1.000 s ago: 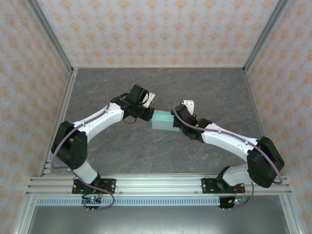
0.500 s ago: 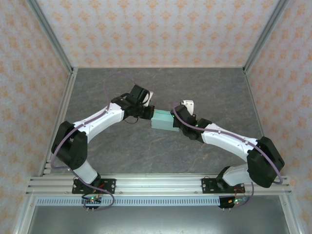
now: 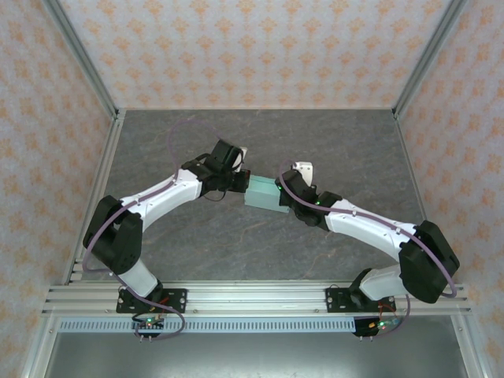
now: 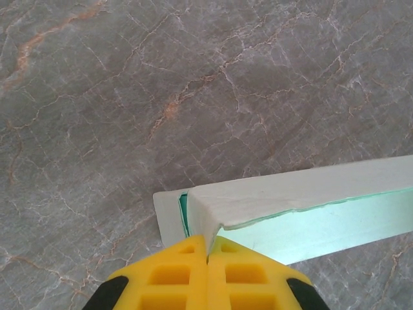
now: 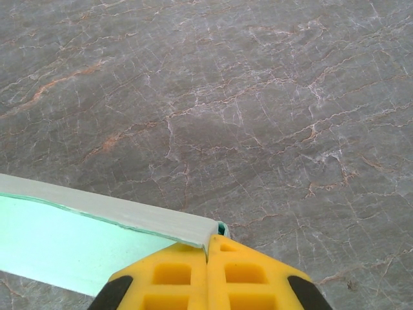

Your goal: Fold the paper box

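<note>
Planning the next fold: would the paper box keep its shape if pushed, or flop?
Probably light: the paper box spans two fingertip pinches, left gripper and right gripper, without visible sag. Its edges look thin and its seam gapes slightly, so a hard push would likely dent it or spring it open.

Paper box between the two grippers

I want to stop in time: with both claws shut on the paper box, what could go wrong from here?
The left claw and the right claw each pinch only a corner edge of the paper box, so it might slip out. Pulling apart could tear it; pushing together could buckle it.
</note>
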Controlling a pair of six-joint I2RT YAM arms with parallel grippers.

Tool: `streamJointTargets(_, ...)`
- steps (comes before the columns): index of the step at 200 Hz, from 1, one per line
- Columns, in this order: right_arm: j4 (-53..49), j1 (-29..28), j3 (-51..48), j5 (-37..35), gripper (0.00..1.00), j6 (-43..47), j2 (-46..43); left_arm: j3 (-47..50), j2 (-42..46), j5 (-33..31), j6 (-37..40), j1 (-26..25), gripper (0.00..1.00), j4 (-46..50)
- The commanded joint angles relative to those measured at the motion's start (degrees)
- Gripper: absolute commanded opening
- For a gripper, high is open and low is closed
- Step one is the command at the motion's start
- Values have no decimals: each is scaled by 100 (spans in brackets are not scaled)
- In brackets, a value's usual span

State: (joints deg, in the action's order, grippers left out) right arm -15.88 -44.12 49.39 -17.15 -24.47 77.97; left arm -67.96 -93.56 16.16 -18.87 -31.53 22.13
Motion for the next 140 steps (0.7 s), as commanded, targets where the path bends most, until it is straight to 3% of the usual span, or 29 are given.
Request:
streamJointTargets(1, -261, -35, 36, -133, 0, -80, 12, 199, 57, -212, -123, -56, 0, -68)
streamJointTargets(140, -425, -35, 70, -173, 0, -629, 11, 802, 363, -575, 61, -153, 0, -449)
